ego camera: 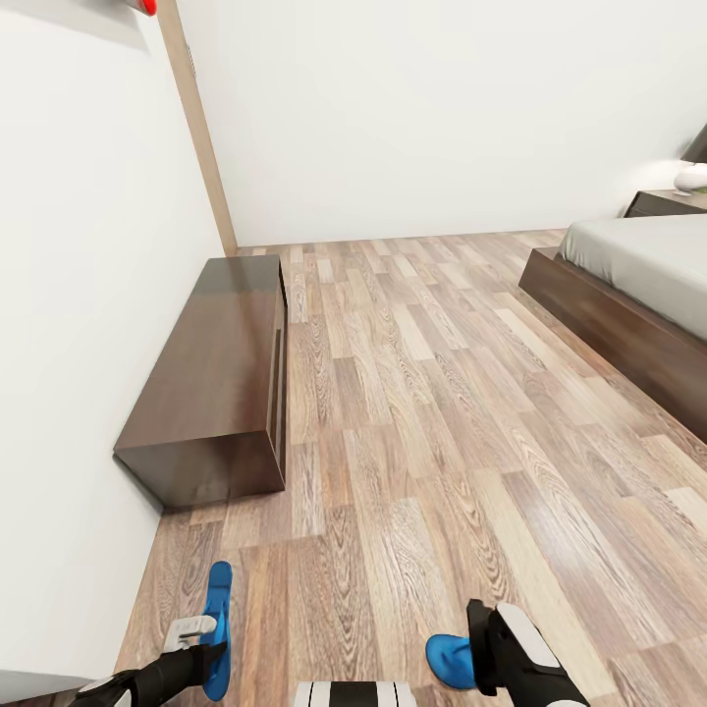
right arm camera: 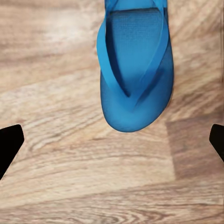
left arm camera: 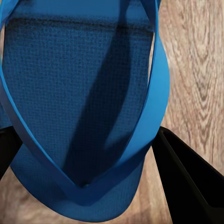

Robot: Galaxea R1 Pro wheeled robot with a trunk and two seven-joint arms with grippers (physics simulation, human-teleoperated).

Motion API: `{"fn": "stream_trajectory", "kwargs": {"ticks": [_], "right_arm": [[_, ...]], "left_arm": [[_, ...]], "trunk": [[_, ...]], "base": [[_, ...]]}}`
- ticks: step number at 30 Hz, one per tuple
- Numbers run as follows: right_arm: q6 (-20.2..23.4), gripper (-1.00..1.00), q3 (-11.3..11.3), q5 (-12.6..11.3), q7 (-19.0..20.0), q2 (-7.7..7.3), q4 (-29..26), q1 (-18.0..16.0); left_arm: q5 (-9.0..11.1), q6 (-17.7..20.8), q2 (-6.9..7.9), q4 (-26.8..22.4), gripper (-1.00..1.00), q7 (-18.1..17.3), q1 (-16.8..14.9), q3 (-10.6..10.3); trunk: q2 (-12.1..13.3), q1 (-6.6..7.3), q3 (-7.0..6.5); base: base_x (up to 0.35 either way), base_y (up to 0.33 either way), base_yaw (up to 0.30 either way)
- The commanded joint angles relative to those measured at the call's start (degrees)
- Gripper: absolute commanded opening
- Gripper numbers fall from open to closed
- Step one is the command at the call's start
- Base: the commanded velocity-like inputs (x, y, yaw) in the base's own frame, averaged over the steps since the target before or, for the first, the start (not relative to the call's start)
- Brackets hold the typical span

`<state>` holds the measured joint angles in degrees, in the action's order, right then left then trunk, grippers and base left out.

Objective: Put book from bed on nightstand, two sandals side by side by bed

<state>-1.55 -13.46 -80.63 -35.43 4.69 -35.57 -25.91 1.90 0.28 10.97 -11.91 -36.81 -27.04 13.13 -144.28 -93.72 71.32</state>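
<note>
The head view takes in the wider bedroom: a long low dark-brown cabinet (ego camera: 211,378) against the white wall at the left, wood-plank floor (ego camera: 432,393) across the middle, and at the right the bed (ego camera: 643,295) with its dark frame and light grey mattress, a nightstand (ego camera: 668,202) just past its far corner with a white object (ego camera: 691,177) on top. At the bottom edge of that view the left gripper (ego camera: 201,643) sits beside a blue sandal (ego camera: 218,628) seen edge-on, and the right gripper (ego camera: 491,653) has the other sandal (ego camera: 450,660) just beside it. The wrist cameras give what the head view cannot — the left wrist view shows its sandal (left arm camera: 79,107) close up, strap side toward the camera, lying between the two dark fingers (left arm camera: 186,182), which press in at its edges, so the left claw is clamped on this sandal. The right wrist view shows the second sandal (right arm camera: 135,65) lying flat on the floor with its straps up, ahead of the claw; the two black fingertips (right arm camera: 9,144) stand wide apart at either edge of the picture, clear of the sandal — that claw is spread and grips nothing.
</note>
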Motion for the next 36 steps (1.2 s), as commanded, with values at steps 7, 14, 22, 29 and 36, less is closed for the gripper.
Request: {"fn": "stream_trajectory", "kwargs": {"ticks": [7,14,22,29,36], "right_arm": [[-2.4,1.0,-0.2,-0.3,-0.2,-0.11,0.1,0.0],[-2.6,1.0,-0.2,-0.3,-0.2,-0.12,0.2,0.0],[-2.4,1.0,-0.2,-0.3,-0.2,-0.12,0.3,0.0],[-2.4,1.0,-0.2,-0.3,-0.2,-0.12,0.3,0.0],[-2.4,1.0,-0.2,-0.3,-0.2,-0.04,0.3,0.0]], "left_arm": [[0.1,-0.1,0.02,0.0,-1.0,-0.3,0.0,0.1],[0.1,-0.1,0.02,0.0,-1.0,-0.3,0.0,0.1],[0.1,0.0,0.02,0.0,-1.0,-0.3,0.0,0.1],[0.1,0.0,0.02,0.0,-1.0,-0.4,0.0,0.1],[0.1,0.0,0.02,0.0,-1.0,-0.4,0.0,0.1]], "trunk": [[0.0,0.01,0.04],[0.0,0.01,0.04],[0.0,0.01,0.04],[-0.1,-0.14,1.37],[-0.2,-0.32,2.92]], "base": [[0.0,0.0,0.0],[0.0,0.0,0.0],[0.0,0.0,0.0],[0.0,0.0,0.0],[0.0,0.0,0.0]]}}
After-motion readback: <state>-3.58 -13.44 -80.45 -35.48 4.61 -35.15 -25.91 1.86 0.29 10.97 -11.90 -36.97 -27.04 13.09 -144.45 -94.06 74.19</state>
